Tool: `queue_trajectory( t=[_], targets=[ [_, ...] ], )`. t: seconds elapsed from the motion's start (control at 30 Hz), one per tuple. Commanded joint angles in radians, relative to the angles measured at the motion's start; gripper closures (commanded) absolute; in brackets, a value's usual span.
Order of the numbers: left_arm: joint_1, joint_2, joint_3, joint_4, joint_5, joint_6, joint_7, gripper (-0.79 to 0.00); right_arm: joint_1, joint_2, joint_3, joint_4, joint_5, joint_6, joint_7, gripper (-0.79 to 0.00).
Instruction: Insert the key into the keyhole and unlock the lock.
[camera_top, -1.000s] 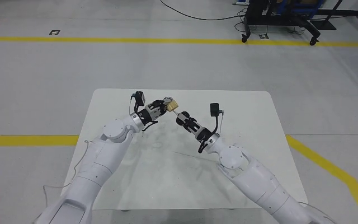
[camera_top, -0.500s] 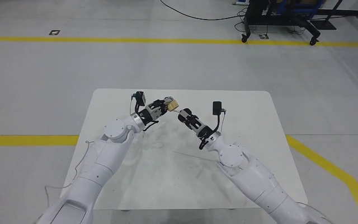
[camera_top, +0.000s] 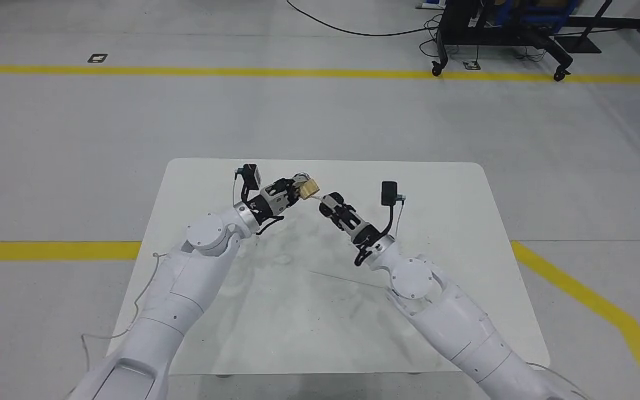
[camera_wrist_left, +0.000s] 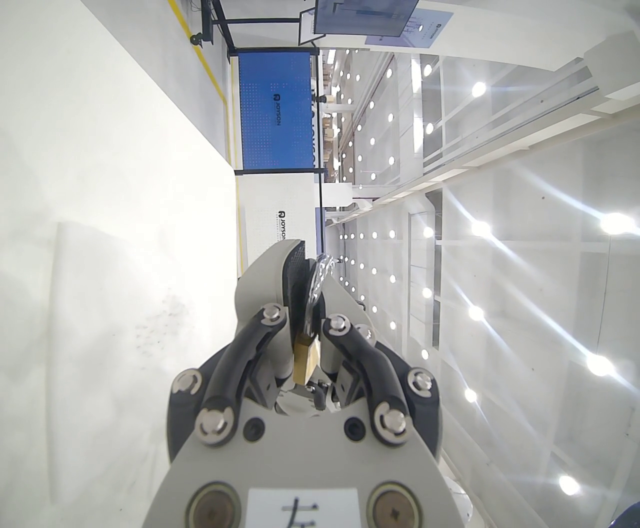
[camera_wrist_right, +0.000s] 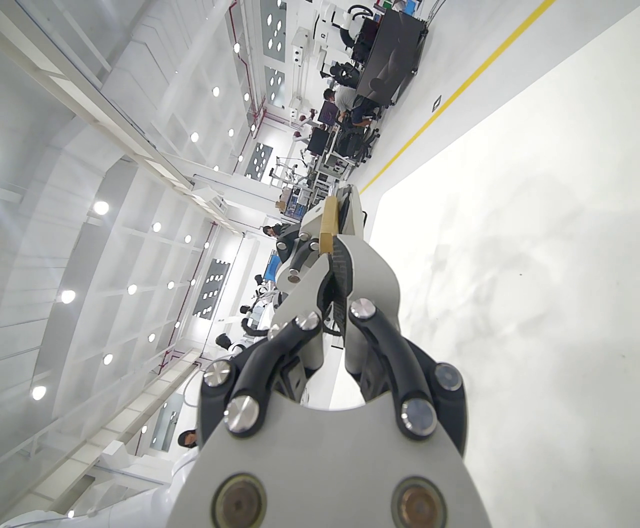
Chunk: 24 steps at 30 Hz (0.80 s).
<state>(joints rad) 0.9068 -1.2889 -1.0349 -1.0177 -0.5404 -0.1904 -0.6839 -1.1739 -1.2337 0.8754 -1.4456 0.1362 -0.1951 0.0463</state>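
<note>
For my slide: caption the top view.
Left gripper holds the brass padlock above the table, right gripper close beside it.

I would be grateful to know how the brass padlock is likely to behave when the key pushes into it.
The padlock looks like solid metal, so probably stiff and heavy for its size. The left claw holds it off the table, so a push may pivot it. Its smooth faces could slip.

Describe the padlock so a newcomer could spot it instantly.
Find the white table, then its far middle, where the two arms meet. The left gripper clamps the padlock there: a small brass block with a silver shackle, the one yellow thing between the grey grippers.
</note>
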Motion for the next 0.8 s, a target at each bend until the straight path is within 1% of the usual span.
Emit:
queue_trajectory(
  t=[0.0, 0.23, 0.43, 0.77],
  targets=[
    [0.001, -0.001, -0.002, 0.000, 0.001, 0.001, 0.003, 0.000, -0.001, -0.003, 0.000, 0.002, -0.006, -0.001, 0.001, 0.000],
    [0.006, -0.005, -0.009, -0.003, 0.003, 0.003, 0.007, 0.000, -0.017, -0.013, -0.010, -0.002, -0.029, -0.011, 0.036, 0.000],
    [0.009, -0.007, -0.016, -0.003, 0.005, 0.002, 0.007, 0.000, -0.020, -0.018, 0.007, 0.005, -0.024, -0.024, 0.061, 0.000],
    [0.012, -0.010, -0.022, -0.004, 0.015, 0.009, 0.001, 0.000, -0.024, -0.026, 0.036, 0.009, -0.024, -0.025, 0.065, 0.000]
  ],
)
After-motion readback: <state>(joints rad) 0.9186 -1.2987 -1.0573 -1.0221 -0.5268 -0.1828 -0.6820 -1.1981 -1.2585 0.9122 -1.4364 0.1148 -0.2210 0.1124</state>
